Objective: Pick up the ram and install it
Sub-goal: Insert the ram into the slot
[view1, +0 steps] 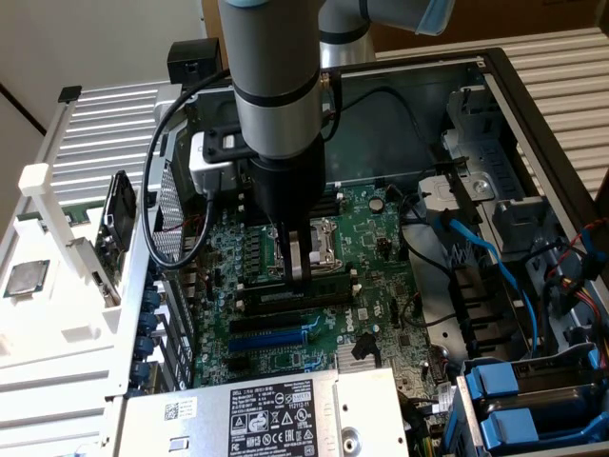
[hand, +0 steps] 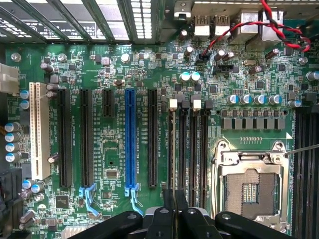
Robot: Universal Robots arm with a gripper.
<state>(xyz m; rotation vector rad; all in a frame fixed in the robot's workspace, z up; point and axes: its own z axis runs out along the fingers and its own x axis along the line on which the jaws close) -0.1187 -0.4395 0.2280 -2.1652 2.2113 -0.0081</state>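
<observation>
Green, component-studded motherboard (hand: 114, 164) lay under our gripper (hand: 174, 199). Its black fingers were pinched together on the ram (hand: 173, 149), a thin flat stick standing edge-up along a long black slot beside the metal-framed socket (hand: 249, 186).

arm (view1: 276, 67): round grey tube, black ring | joint cap (view1: 433, 14): light blue | gripper (view1: 297, 271): black, small round screws (hand: 227, 217) | cable (view1: 164, 200): black, looped | wrist box (view1: 211, 164): white
</observation>
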